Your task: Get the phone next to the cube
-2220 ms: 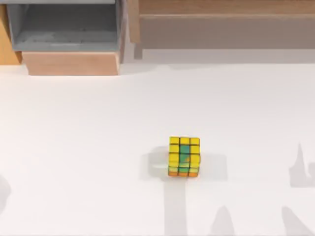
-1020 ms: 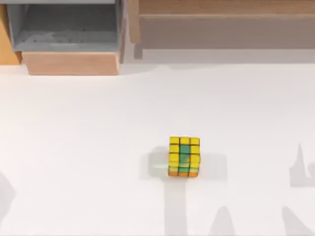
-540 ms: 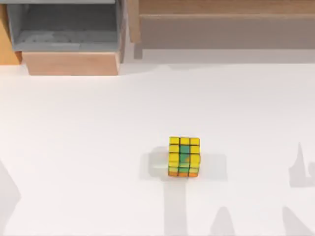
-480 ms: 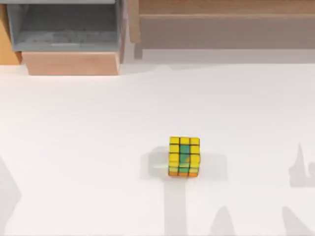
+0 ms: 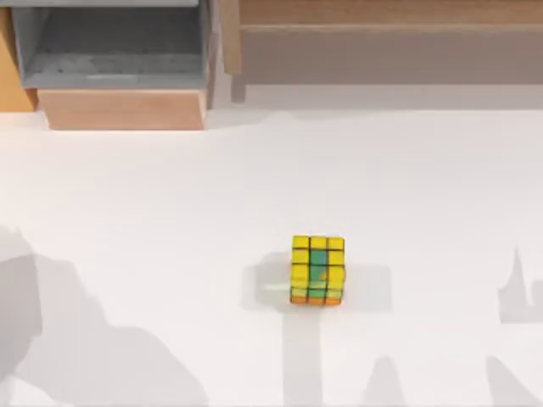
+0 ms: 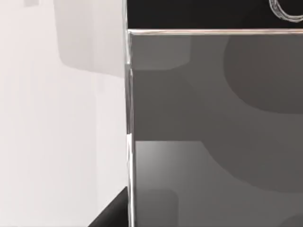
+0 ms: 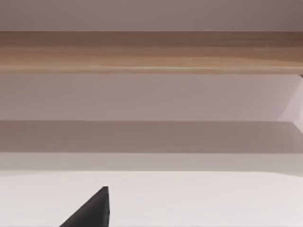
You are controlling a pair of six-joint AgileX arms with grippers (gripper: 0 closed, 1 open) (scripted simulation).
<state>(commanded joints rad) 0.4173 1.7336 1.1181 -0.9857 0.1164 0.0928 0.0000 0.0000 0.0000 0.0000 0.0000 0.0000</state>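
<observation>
A: Top view first; the cube (image 5: 318, 271) sits alone on the white table (image 5: 170, 195), a little toward 5 o'clock from the middle; an open drawer (image 5: 110, 51) is at 11 o'clock; a broad shadow (image 5: 76, 348) lies at 8 o'clock.

B: And the phone (image 6: 213, 132)?

A: The left wrist view has it close under the camera, held up off the white surface, grey screen up; the black bezel with the round button (image 6: 286, 8) is the end farthest from the dark wedge I take for part of the left gripper (image 6: 111, 213); the silver edge (image 6: 129, 118) runs straight away from that wedge, so the long axis lies along the wrist's own line of sight.

B: So which arm is nearer?

A: The left, plainly; going by the shadow, I judge that arm and the phone to be out at about 8 o'clock from the cube, well apart from it; the carry would then run toward 2 o'clock.

B: Is the left gripper holding anything?

A: I cannot tell how wide it stands, but it has hold of the phone; it is just beside the phone's long edge.

B: The right arm?

A: Idle, I judge; the right wrist view looks across bare table to a wooden ledge (image 7: 151, 52), with a dark tip of the right gripper (image 7: 92, 210) low in the picture; I cannot tell its state either.

B: What does the move turn on?

A: A grasp across the phone's short width, long axis kept in line with the wrist.
</observation>
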